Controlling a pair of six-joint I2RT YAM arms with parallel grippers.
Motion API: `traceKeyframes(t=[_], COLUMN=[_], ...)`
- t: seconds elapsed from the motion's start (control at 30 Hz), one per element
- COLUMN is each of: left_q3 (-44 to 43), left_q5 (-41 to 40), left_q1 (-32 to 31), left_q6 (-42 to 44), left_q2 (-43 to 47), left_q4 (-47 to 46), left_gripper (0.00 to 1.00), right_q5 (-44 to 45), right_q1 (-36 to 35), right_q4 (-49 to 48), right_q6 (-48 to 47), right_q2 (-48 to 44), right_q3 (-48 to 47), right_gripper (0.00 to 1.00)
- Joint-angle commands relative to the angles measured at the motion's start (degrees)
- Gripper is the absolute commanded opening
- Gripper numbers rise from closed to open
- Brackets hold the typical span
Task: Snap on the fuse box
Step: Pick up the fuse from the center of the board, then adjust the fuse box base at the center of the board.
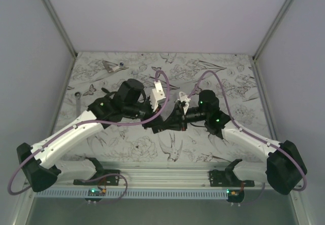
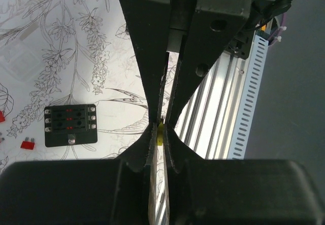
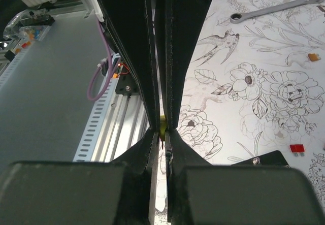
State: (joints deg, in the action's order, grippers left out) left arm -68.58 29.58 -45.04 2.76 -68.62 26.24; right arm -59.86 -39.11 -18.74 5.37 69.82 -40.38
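The fuse box (image 2: 71,125) lies flat on the flower-print table, a black block with small red marks along its middle, left of my left gripper. One black corner with a screw shows in the right wrist view (image 3: 265,158). In the top view the arms hide it. My left gripper (image 2: 160,134) and right gripper (image 3: 163,134) meet tip to tip above the table (image 1: 172,121). Both are shut on one small yellow fuse (image 2: 160,131), also seen in the right wrist view (image 3: 162,125).
Loose red fuses (image 2: 28,144) (image 3: 297,147) and an orange one (image 3: 315,57) lie on the table. A metal wrench (image 3: 269,9) lies farther off, at the table's left in the top view (image 1: 77,99). The aluminium rail (image 2: 213,108) runs along the near edge.
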Motion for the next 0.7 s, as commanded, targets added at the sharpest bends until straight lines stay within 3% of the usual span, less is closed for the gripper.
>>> traceKeyframes(t=[0.0,0.17,0.3,0.53,0.67], left_q3=[0.30,1.25,2.56,4.93,5.49], left_q5=[-0.31,-7.40,-12.48,-34.36,-38.87], left_q1=[-0.56,0.13,1.38,3.46,4.07], left_q6=[0.61,-1.70,-4.56,-17.24,-24.34], left_q2=[-0.12,0.82,1.57,1.82,0.16], left_q4=[-0.13,0.07,0.21,2.50,3.67], left_gripper=[0.00,0.00,0.00,0.00,0.00], right_q5=[2.06,8.35,15.45,40.07,48.34], right_q1=[-0.02,0.09,0.20,0.52,0.53], right_q4=[0.93,4.61,6.67,7.76,8.01], right_q6=[-1.95,-3.54,-2.78,4.84,8.29], right_q2=[0.52,1.74,2.71,8.12,13.66], right_q3=[-3.21,-2.85,-2.42,-1.08,-2.51], right_gripper=[0.14,0.38,0.47,0.47,0.42])
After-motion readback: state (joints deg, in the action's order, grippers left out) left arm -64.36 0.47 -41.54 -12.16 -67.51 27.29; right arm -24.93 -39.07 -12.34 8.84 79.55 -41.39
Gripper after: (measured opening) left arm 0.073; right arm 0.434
